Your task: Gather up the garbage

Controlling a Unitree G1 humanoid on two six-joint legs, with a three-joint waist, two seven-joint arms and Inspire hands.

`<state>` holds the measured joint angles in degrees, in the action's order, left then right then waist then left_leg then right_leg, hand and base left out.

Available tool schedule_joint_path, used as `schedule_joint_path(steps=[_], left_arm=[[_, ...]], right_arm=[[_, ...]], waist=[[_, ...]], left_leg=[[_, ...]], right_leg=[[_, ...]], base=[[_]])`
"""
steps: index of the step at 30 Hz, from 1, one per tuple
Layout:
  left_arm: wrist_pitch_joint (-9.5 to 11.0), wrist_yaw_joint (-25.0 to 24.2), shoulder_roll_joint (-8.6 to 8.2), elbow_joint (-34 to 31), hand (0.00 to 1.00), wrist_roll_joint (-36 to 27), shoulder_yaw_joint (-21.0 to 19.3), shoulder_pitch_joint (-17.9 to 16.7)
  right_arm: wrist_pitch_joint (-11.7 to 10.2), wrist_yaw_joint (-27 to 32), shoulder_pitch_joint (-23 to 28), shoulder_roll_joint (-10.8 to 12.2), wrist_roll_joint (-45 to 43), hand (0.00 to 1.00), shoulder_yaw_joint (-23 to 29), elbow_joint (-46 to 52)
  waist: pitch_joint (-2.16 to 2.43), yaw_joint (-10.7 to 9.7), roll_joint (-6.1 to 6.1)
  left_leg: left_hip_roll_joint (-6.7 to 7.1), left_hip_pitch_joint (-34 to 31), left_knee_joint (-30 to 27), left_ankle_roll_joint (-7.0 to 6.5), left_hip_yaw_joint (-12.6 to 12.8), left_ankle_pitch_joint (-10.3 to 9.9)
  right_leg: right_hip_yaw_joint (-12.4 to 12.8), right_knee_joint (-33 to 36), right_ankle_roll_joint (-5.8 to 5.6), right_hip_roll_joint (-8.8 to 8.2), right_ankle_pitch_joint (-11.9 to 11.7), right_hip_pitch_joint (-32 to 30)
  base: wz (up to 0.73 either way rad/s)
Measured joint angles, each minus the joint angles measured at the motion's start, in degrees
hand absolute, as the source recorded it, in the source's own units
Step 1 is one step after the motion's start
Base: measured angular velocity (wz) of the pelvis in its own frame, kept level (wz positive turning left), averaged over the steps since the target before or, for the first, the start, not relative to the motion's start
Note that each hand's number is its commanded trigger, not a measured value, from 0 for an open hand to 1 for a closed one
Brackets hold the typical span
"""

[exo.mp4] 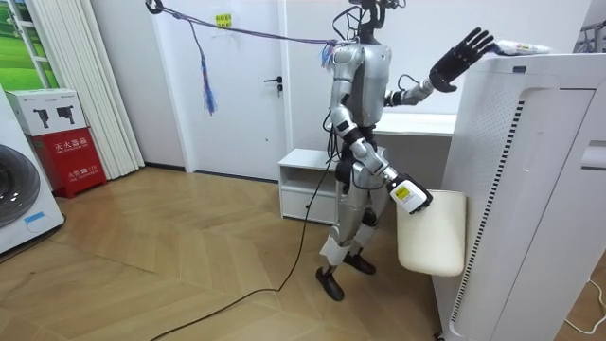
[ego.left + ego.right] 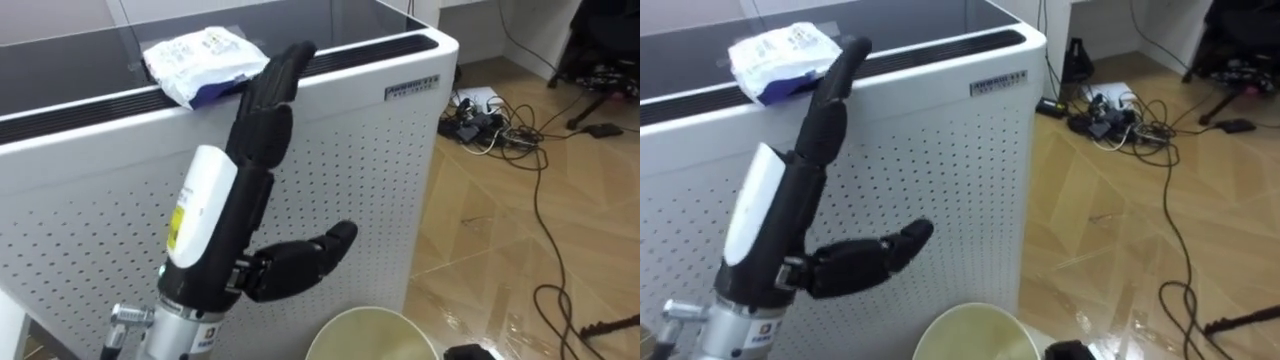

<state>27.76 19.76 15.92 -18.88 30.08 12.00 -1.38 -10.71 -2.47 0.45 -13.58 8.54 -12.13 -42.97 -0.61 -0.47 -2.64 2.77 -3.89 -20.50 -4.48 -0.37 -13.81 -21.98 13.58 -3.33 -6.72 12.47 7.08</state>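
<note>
Packet – crinkled plastic film, slight sheen. Appliance housing: matt white, perforated side; top panel glossy dark. Left hand – matt black plastic, smooth white back. Floor: glossy wood. Bin: smooth cream plastic.

The bin runs off the lower edge; the left hand's fingers probably hide the packet's right corner.

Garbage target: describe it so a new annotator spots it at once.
Find the tall white perforated cabinet in front of the robot. On its top edge, over the dark slotted strip, lies a crumpled white packet with a blue-purple patch, at the straight fingertips of the raised left hand. Nothing else up there is crumpled; the cream bin sits far lower.
</note>
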Motion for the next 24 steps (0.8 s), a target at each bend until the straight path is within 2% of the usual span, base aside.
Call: schedule_joint_path(steps=[5, 9, 16, 18, 21, 24], left_arm=[[0.63, 2.19, -0.05, -5.96, 0.00, 1.17, -5.13, 0.30], [1.75, 5.82, 0.00, -7.09, 0.00, 3.40, -7.54, 1.37], [2.37, 11.38, 0.58, -9.38, 0.00, 12.94, -7.53, 1.63], [2.95, 13.66, 0.57, -9.75, 0.00, 15.50, -7.52, 1.83], [2.81, 14.95, 0.58, -10.75, 0.00, 18.86, -7.53, 2.03], [2.81, 15.99, 0.59, -12.96, 0.00, 21.42, -7.53, 2.04]], right_arm=[[-0.03, 0.45, 0.00, -0.10, -0.13, 1.00, 0.54, 0.00], [-0.04, 0.31, 0.07, -0.11, 0.04, 1.00, 0.52, -0.20], [-0.66, -0.10, 0.47, -0.01, 0.08, 1.00, 0.40, -0.98], [-1.09, 0.10, 1.09, 0.02, 0.07, 1.00, 0.21, -1.00], [-1.13, 0.80, 1.35, 0.01, -0.05, 1.00, -0.11, -1.03], [-1.13, 1.06, 1.38, 0.02, -0.03, 1.00, -0.10, -1.40]], waist=[[-0.23, 0.85, 0.37], [-0.49, 1.99, 1.12], [-0.30, 2.48, 1.33], [-0.14, 2.66, 1.09], [0.18, 3.05, 0.60], [0.31, 3.23, 0.48]], left_leg=[[-0.01, 0.56, 0.32, 0.06, -0.11, 0.04], [0.05, 0.56, 0.28, 0.14, -0.46, 0.08], [0.13, 0.15, 0.06, 0.40, -1.40, 0.24], [0.05, 0.29, 0.47, 0.64, -1.56, 0.41], [0.02, 0.39, 1.00, 0.82, -1.56, 0.56], [0.05, 0.51, 1.23, 0.90, -1.50, 0.72]], right_leg=[[-0.07, -0.06, 0.00, 0.08, 0.00, 0.54], [-0.23, -0.15, 0.00, 0.12, 0.00, 0.65], [-0.06, -2.03, -0.27, 0.76, -0.35, 1.25], [-0.07, -2.10, -0.26, 0.84, -0.35, 1.25], [-0.11, -2.41, -0.26, 0.90, -0.35, 1.18], [-0.10, -2.83, -0.26, 0.90, -0.34, 1.20]], base=[[0.02], [0.01], [0.07], [0.03], [0.00], [0.00]])
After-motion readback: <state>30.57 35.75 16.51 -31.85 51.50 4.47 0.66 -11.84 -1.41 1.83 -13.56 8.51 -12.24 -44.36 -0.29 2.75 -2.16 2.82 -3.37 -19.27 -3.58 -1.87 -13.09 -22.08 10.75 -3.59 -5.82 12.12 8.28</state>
